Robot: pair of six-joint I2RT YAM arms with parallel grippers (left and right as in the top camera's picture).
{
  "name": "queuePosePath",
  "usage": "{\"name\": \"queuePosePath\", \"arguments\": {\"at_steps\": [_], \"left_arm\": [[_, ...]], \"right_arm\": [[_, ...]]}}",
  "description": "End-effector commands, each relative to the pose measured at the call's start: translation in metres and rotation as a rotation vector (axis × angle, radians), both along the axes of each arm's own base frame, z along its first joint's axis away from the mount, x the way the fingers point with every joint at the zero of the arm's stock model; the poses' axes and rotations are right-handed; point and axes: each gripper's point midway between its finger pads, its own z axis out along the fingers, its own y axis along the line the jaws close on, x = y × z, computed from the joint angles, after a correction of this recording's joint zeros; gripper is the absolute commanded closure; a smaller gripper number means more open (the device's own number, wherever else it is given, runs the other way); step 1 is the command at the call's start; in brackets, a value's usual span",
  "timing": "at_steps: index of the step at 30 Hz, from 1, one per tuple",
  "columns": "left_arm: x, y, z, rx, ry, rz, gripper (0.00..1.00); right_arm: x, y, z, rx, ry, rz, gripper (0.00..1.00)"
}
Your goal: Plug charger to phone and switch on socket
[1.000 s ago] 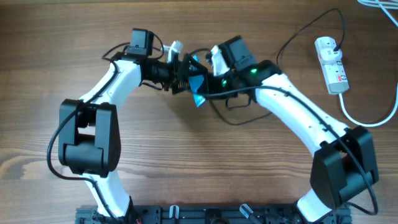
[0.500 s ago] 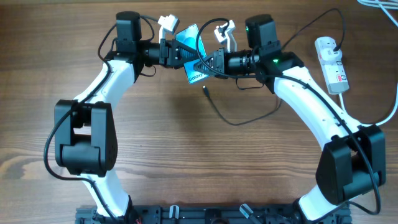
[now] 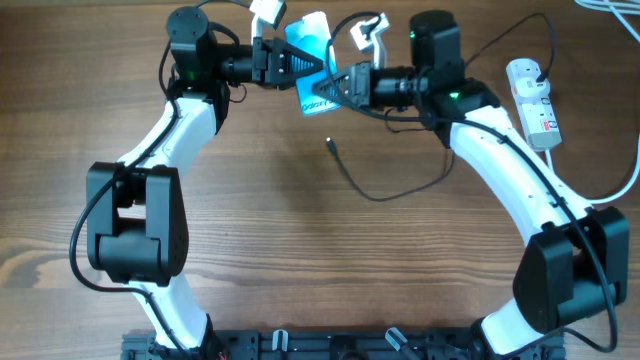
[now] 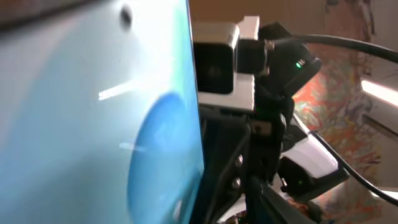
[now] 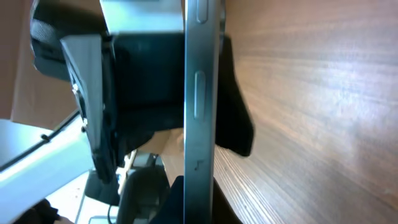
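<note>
- Black fingers (image 5: pixel 233 118) of the left gripper (image 3: pixel 272 62) sit either side of the phone (image 3: pixel 308 48) in the right wrist view, so I read it as closing on the phone, which is held up off the table (image 3: pixel 250 250).
- My right gripper (image 3: pixel 338 88) meets the phone from its other side, at the end with the dark lettering. Its jaws are holding the phone.
- The phone's long axis runs roughly from far to near, tilted a little, with the lettered end nearest my base.
- The charger (image 3: pixel 330 146) is in neither gripper. Its tip lies on the table on the base side of the phone, just past the lettered end and clear of it. Its cable trails away to the phone's right.
- The right gripper is the nearer one to that tip, so I judge the pickup falls to it once the left holds the phone.
- The socket (image 3: pixel 531 102) lies well to the right of the phone, and neither gripper is near it.
- Compared with half a second ago, both grippers and the phone have shifted farther from my base, while the tip has not moved.
</note>
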Motion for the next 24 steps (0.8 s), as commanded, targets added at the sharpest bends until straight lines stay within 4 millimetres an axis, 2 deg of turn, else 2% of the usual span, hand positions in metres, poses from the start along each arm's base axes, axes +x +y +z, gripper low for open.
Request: {"name": "queuePosePath", "arguments": {"at_steps": [1,6,9,16,24], "left_arm": [[-0.011,0.001,0.037,-0.007,-0.043,-0.008,0.50],[-0.004,0.006,0.069,-0.073,-0.111,0.091,0.55],[0.000,0.007,0.080,-0.114,-0.104,0.134,0.59],[0.014,0.010,0.091,-0.172,-0.066,0.213,0.66],[0.018,0.010,0.094,-0.190,-0.058,0.236,0.68]], "right_arm": [[0.010,-0.008,0.004,0.024,0.007,-0.028,0.96],[0.009,-0.007,0.007,0.034,-0.001,-0.018,0.96],[0.006,-0.006,0.010,0.048,-0.003,0.006,0.96],[-0.002,-0.004,0.013,0.070,0.014,0.045,0.96],[-0.003,-0.002,0.013,0.077,0.057,0.038,0.96]]}}
